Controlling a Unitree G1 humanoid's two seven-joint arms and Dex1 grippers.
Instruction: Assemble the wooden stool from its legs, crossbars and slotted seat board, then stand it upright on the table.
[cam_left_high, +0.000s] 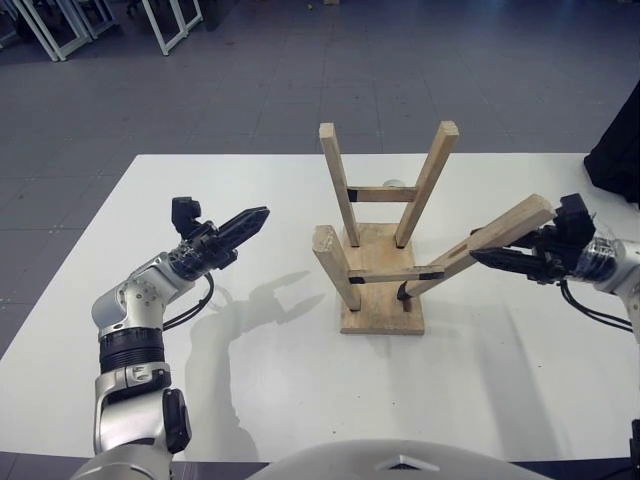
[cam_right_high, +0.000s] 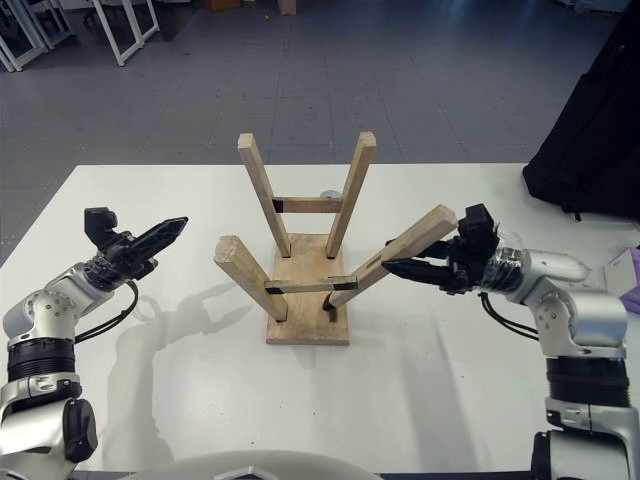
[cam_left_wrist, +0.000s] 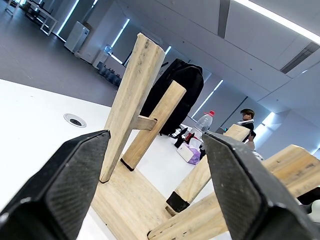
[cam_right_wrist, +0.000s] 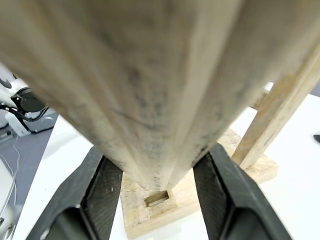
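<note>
The slotted seat board (cam_left_high: 385, 312) lies flat mid-table. Two far legs (cam_left_high: 338, 185) (cam_left_high: 427, 180) stand in it, joined by a crossbar (cam_left_high: 383, 194). A near pair, with a second crossbar (cam_left_high: 395, 274) joined only to the left leg, leans over the board: the left leg (cam_left_high: 335, 265) tilts toward me, while the right leg (cam_left_high: 480, 243) slants out to the right. My right gripper (cam_left_high: 478, 256) is shut on that slanted leg near its upper end, its fingers (cam_right_wrist: 100, 185) on either side of it, above an open slot (cam_right_wrist: 156, 198). My left gripper (cam_left_high: 255, 218) hovers open, left of the stool, holding nothing.
The white table (cam_left_high: 500, 400) has free room at the front and on both sides. A black bag (cam_right_high: 590, 130) stands past the far right corner. A round cable port (cam_left_wrist: 75, 120) sits behind the stool, and a bottle (cam_left_wrist: 204, 121) and small items lie far right.
</note>
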